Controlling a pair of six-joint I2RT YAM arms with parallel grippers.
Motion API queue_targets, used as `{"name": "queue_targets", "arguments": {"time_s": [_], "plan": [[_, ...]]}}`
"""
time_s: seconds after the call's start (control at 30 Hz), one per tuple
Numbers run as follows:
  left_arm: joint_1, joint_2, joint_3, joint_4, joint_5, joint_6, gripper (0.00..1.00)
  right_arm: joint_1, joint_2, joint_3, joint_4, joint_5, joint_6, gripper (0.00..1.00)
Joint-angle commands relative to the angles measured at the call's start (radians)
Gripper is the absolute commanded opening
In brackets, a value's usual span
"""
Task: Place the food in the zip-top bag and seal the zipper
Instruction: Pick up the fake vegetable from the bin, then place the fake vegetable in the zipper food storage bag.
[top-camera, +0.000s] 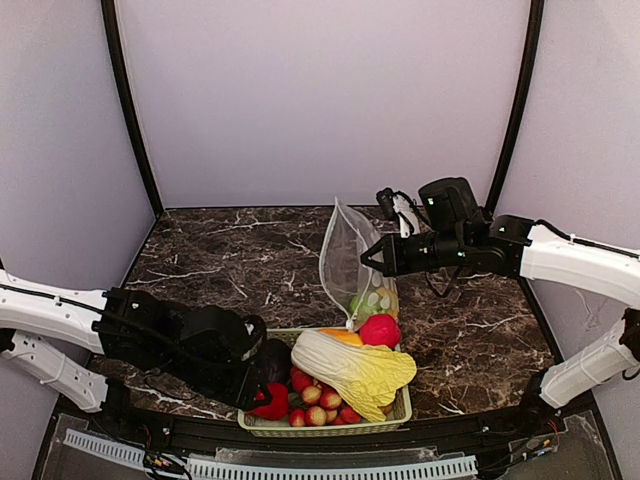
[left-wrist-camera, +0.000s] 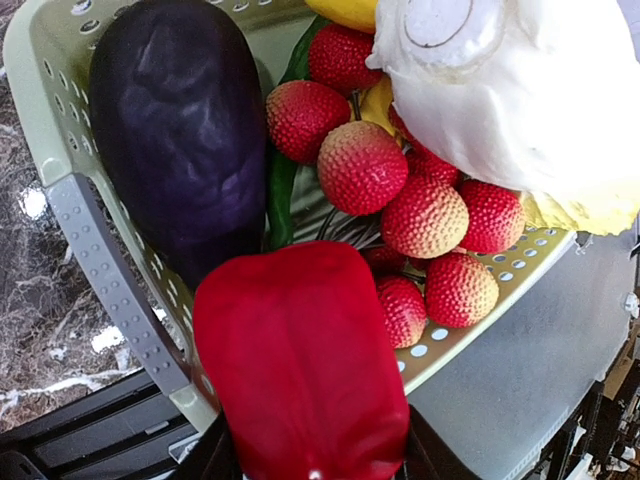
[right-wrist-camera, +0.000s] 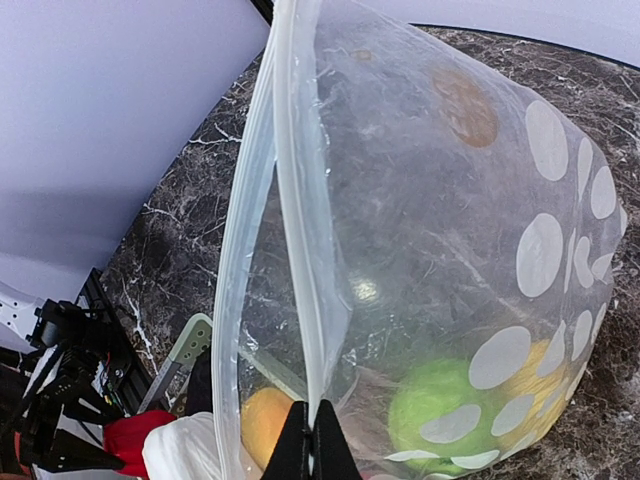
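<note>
A glossy red bell pepper hangs over the near left corner of the basket, and my left gripper is shut on it, fingers pressed to both its sides. From above, that left gripper and the pepper are low on the left. My right gripper is shut on the zipper edge of the dotted zip-top bag, holding its mouth upright and open. From above, the right gripper pinches the bag. A green apple and a yellow lemon lie inside.
The pale green basket sits at the table's near edge. It holds a napa cabbage, a dark purple eggplant, several lychees and a magenta fruit by the bag's base. Grey walls enclose the marble table.
</note>
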Motion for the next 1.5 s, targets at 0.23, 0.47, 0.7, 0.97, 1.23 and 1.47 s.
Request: {"name": "queue_targets", "arguments": {"time_s": [0.23, 0.47, 0.7, 0.97, 1.23, 1.47], "plan": [[0.108, -0.135, 0.02, -0.062, 0.026, 0.11, 0.45, -0.004, -0.016, -0.005, 0.027, -0.01, 0.003, 0.0], [0.234, -0.123, 0.106, -0.123, 0.096, 0.25, 0.44, -0.004, -0.024, -0.004, 0.023, -0.006, 0.006, 0.0], [0.323, -0.1, 0.194, -0.145, 0.087, 0.364, 0.44, -0.004, -0.028, 0.001, 0.014, -0.001, 0.005, 0.0], [0.35, -0.026, 0.357, 0.02, 0.151, 0.491, 0.44, -0.004, -0.026, 0.007, 0.01, -0.009, 0.006, 0.0], [0.356, 0.135, 0.489, 0.142, 0.199, 0.577, 0.44, -0.003, -0.036, 0.01, 0.004, -0.019, 0.008, 0.0], [0.398, 0.207, 0.51, 0.222, 0.191, 0.595, 0.44, -0.004, -0.034, 0.03, -0.004, -0.041, 0.004, 0.0]]}}
